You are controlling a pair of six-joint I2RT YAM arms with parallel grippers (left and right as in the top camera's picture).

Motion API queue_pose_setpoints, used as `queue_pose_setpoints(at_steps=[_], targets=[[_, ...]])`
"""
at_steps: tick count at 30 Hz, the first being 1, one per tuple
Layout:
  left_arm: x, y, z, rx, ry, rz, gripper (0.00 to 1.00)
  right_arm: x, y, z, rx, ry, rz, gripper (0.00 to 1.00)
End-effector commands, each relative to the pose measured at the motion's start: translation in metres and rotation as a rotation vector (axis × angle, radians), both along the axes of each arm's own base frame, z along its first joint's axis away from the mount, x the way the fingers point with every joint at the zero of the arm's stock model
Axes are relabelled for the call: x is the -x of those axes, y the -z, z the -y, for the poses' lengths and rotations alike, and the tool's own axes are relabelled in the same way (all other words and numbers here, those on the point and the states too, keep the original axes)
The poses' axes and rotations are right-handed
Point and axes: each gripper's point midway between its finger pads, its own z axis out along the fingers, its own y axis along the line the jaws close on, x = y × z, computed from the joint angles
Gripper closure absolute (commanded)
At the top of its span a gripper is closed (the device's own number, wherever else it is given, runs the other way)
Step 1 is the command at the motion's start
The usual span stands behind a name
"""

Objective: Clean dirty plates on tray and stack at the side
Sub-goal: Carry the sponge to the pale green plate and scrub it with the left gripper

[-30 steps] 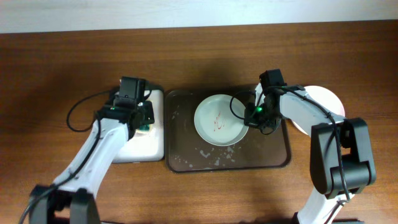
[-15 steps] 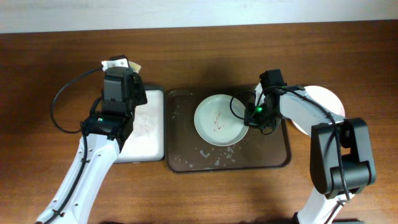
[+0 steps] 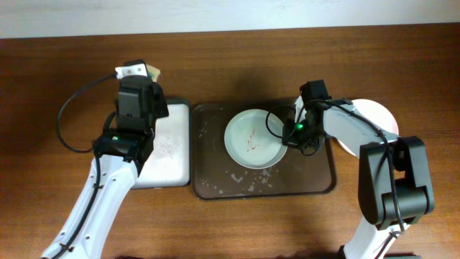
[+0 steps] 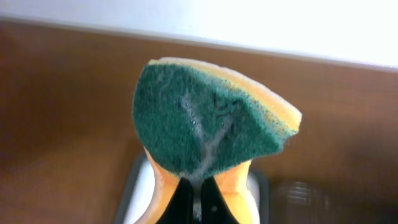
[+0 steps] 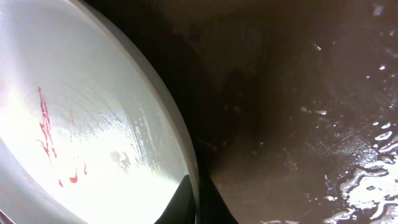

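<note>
- Brown wood table [image 3: 237,230] lies open around our dark tray [image 3: 208,180].
- Our right gripper [image 5: 196,198] pinches the stained plate [image 3: 248,140] by its right rim, on the tray.
- Our left gripper [image 4: 198,198] clamps a sponge [image 4: 205,130], raised left of the tray.

Shows white-and-black left arm [image 3: 100,191]: white tubular link, boxy black joint housing [image 3: 126,140] with small green light [image 3: 110,138], thin black cable loop [image 3: 60,127] at side. Shows white-and-black right arm [image 3: 356,126]: bulky rounded black lower links [image 3: 395,180], smooth white upper link, square black wrist block [image 3: 314,91], green indicator light [image 3: 297,128], thin black cable [image 3: 272,121]. Ends in left gripper [image 4: 198,196] with slim matte black tapered fingers [image 4: 185,199]. Repeats same dark pointed tips on right gripper [image 5: 199,202].
</note>
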Motion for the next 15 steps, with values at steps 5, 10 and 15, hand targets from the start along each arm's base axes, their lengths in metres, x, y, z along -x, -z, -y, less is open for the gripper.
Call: queue_pose_setpoints(at_steps=[5, 10, 15], targets=[[0.047, 0.058, 0.094, 0.384, 0.341, -0.346, 1.00, 0.033, 0.008, -0.034, -0.009, -0.097, -0.088, 0.96], [0.062, 0.099, 0.168, 0.412, 0.494, -0.466, 1.00, 0.036, 0.007, -0.047, -0.009, -0.135, -0.076, 0.96], [0.073, 0.141, 0.220, 0.432, 0.541, -0.542, 1.00, 0.036, 0.007, -0.047, -0.010, -0.135, -0.076, 0.96]])
